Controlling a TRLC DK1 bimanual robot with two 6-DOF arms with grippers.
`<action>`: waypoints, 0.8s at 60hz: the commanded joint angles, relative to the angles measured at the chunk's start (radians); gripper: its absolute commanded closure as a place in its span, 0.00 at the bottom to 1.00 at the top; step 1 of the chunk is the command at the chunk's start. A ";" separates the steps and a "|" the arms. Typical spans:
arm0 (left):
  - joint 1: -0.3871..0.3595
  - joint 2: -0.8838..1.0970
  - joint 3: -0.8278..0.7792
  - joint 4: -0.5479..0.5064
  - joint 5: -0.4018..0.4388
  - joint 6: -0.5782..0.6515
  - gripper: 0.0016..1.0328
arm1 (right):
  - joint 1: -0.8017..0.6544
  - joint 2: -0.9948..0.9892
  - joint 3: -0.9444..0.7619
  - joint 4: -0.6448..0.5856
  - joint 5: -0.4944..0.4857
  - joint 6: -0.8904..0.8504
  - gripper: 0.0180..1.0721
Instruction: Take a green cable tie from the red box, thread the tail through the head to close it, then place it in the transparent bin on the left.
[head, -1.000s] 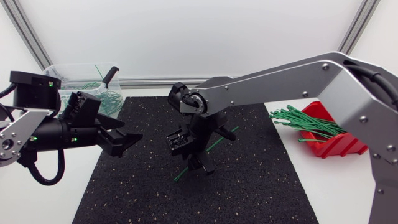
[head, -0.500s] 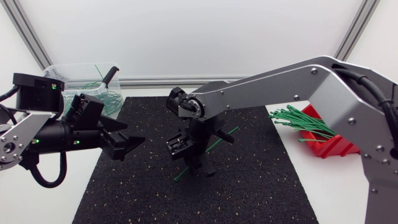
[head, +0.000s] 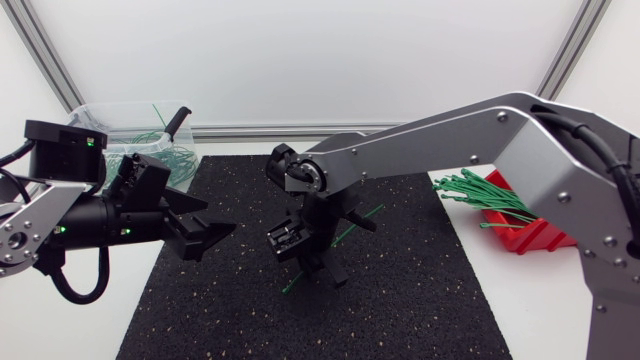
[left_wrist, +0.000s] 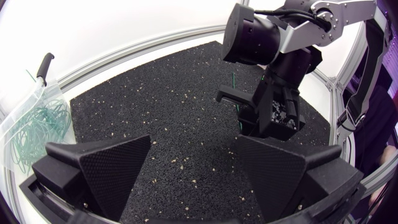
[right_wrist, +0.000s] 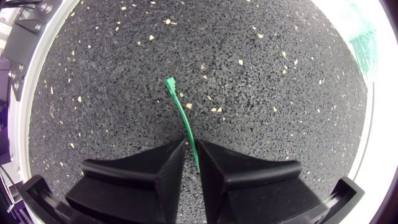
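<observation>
Starting at the far left, the transparent plastic bin (head: 100, 120) sits at the table's back corner with looped green ties already inside. Just in front of it the left gripper (head: 207, 234) hovers over the black speckled rubber mat (head: 420, 290), its wedge fingers spread wide with nothing between them, pointing towards the middle of the table.

At the middle, the right gripper (head: 318, 262) points down at the mat. Its jaws are almost closed, pinching one thin green cable tie (right_wrist: 180, 113) from both sides. From above, the tie runs on a slant, sticking out past both sides of the gripper, and its lower end is near the mat. Far right, the red plastic box (head: 540, 230) holds a splayed bundle of spare green ties (head: 485, 192), well apart from the work.

The hold looks like the weak spot to me. The strip is narrow and slick, and it is held at a single point, so it could swivel or slide if an end drags on the rubbery mat. A handover could go wrong too: the left fingers might nudge the springy strip aside instead of catching it, and that would leave the tail and the head out of line for threading.
</observation>
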 joint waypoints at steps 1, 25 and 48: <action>-0.008 0.000 -0.024 0.006 0.008 0.032 0.06 | 0.013 0.055 -0.004 -0.042 0.005 -0.024 0.87; -0.019 -0.018 -0.042 0.006 0.011 0.049 0.06 | -0.018 0.025 0.108 -0.180 -0.078 0.085 0.95; -0.032 -0.157 -0.051 0.063 0.128 0.006 0.07 | -0.154 -0.227 0.240 -0.290 -0.374 0.425 0.95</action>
